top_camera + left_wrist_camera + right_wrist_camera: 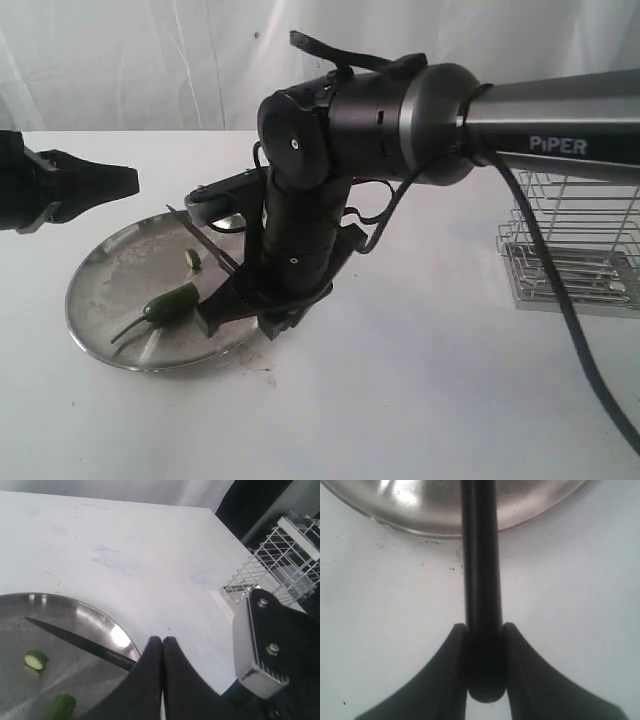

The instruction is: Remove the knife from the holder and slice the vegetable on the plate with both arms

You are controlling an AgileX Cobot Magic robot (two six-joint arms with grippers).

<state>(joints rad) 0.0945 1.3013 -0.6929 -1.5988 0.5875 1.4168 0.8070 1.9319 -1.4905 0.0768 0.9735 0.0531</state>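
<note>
Counted: one knife, one plate, one holder, two end effectors and two bits of vegetable, a stemmed pepper and a slice, both on the plate. The holder stands on the tabletop, well apart. The right end effector is clamped on the knife's handle, its blade over the plate beside the slice. The left wrist view shows the left end effector pressed fully closed, empty.
</note>
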